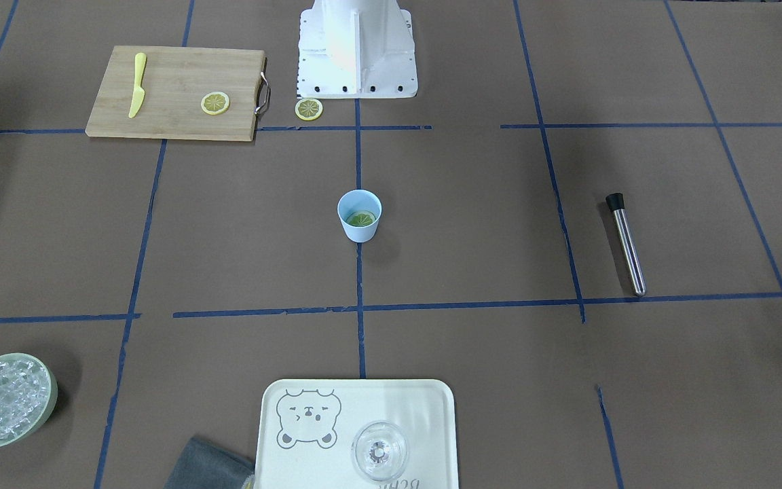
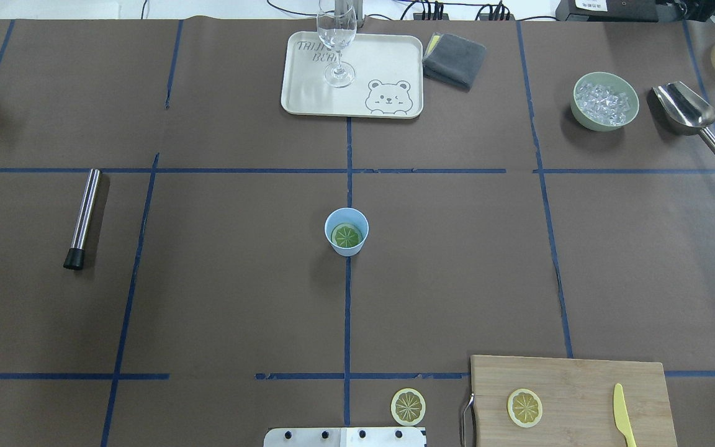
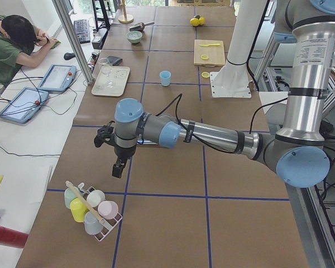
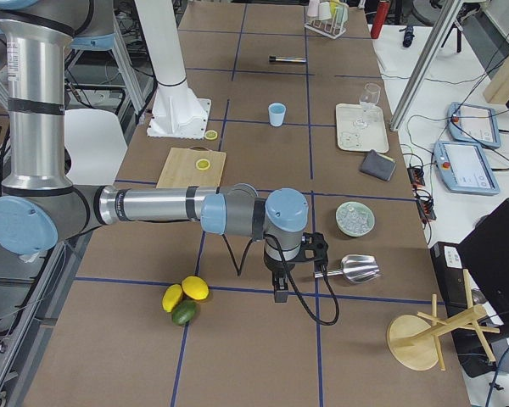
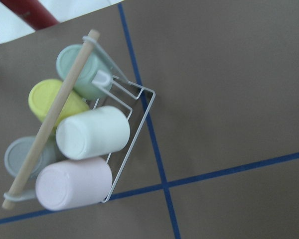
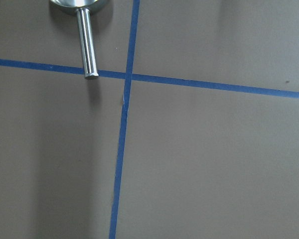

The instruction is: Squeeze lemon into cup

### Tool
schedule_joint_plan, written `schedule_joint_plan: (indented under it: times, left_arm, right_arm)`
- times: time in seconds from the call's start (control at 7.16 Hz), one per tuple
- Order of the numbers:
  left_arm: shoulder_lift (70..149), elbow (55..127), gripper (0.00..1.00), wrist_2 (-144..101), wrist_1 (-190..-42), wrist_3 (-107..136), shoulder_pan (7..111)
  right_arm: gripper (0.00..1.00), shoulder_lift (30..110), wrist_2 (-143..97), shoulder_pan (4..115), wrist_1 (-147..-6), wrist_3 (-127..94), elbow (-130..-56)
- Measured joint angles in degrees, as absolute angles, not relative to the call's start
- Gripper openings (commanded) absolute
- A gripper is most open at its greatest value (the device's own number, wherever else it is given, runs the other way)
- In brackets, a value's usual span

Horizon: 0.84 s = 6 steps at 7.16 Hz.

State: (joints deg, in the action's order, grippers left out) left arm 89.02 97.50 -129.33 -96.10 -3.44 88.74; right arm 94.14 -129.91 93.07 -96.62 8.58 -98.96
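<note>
Lemon point(image 2: 346, 236) inside the cup point(image 2: 346, 215), well apart from left claw point(image 3: 118, 168) and right claw point(image 4: 279, 292)

The only lettering stands on the pale tray point(image 2: 308, 99) at the far middle of the desk point(image 2: 208, 279). In the overhead view it is printed in grey outline capitals on two lines. The upper line starts "TRI", and the clear glass point(image 2: 336, 37) hides the rest. The lower line is unclear, and the front-facing view shows it upside down and cut off. A drawn bear face point(image 2: 387, 96) sits in the tray's right near corner. Nothing else is legible.
</note>
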Motion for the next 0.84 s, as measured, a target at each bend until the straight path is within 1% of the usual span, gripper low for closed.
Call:
schedule_joint_plan:
  times: [0.28,0.84]
  left_arm:
    - [85.3,98.8,1.00,-136.8,-95.3,-5.5,89.7]
    - [83.8,99.1,1.00,-138.3,-95.3,-5.8,90.9]
  right_arm:
    - [1.00,94.1,-130.0,93.1,-96.7,8.5,-99.1]
    - [1.00,94.1,-130.3,93.1,-96.7,8.3,-99.2]
